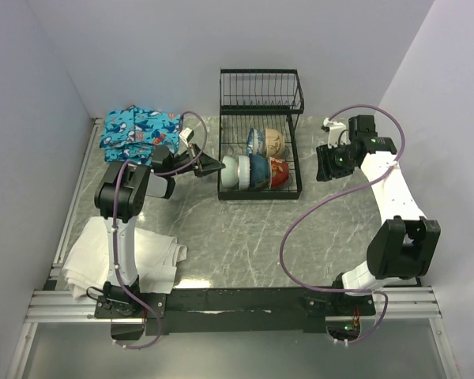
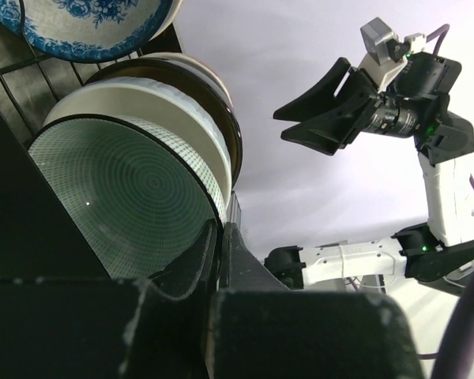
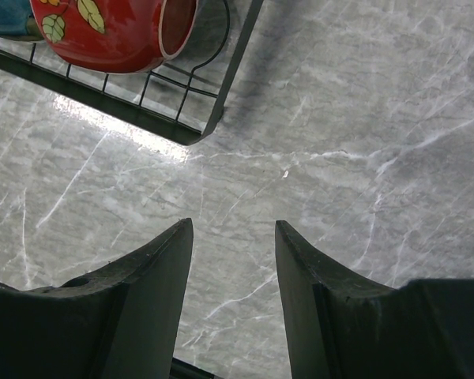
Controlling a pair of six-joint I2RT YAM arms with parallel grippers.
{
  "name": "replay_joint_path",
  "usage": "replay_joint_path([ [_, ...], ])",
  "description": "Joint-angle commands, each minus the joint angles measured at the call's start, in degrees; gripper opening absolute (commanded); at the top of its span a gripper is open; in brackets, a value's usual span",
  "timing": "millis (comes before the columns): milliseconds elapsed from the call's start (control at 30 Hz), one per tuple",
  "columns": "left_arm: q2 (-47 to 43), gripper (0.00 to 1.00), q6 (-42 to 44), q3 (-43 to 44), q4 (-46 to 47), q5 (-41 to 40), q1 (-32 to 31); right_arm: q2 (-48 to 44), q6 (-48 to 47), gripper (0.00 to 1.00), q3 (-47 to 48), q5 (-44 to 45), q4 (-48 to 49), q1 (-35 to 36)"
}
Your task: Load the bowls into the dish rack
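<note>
The black wire dish rack point(image 1: 261, 106) stands at the back middle of the table. In it, on edge, are a pale green bowl point(image 1: 231, 170), a blue one point(image 1: 257, 168) and a red one point(image 1: 279, 171), with a blue-and-white bowl point(image 1: 255, 140) and a cream one point(image 1: 275, 143) behind. My left gripper point(image 1: 218, 168) is shut on the rim of the pale green bowl point(image 2: 118, 197) at the rack's left side. A white bowl point(image 2: 154, 99) stands just to the right of it. My right gripper point(image 3: 233, 229) hangs open and empty over the table, just right of the rack's corner point(image 3: 213, 118) and the red bowl point(image 3: 118, 31).
A blue patterned cloth point(image 1: 138, 130) lies at the back left and a white towel point(image 1: 118, 257) at the front left. The grey marble table point(image 1: 245, 237) is walled at the back and sides. The right arm point(image 2: 379, 87) shows across the rack in the left wrist view.
</note>
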Motion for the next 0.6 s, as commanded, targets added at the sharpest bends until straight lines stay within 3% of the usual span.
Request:
replay_joint_path([
  [0, -1.8, 0.01, 6.8, 1.6, -5.3, -1.0, -0.1, 0.9, -0.4, 0.54, 2.9, 0.4, 0.8, 0.7],
  [233, -2.3, 0.01, 7.2, 1.7, -5.5, -2.4, -0.7, 1.3, -0.6, 0.54, 3.2, 0.6, 0.9, 1.3],
  [367, -4.8, 0.02, 12.0, 0.2, -11.6, -4.3, -0.8, 1.2, -0.6, 0.54, 2.8, 0.6, 0.8, 1.5],
  [567, -8.2, 0.10, 16.9, -2.5, -16.3, -6.3, -0.8, 1.9, -0.6, 0.54, 3.2, 0.6, 0.9, 1.5],
])
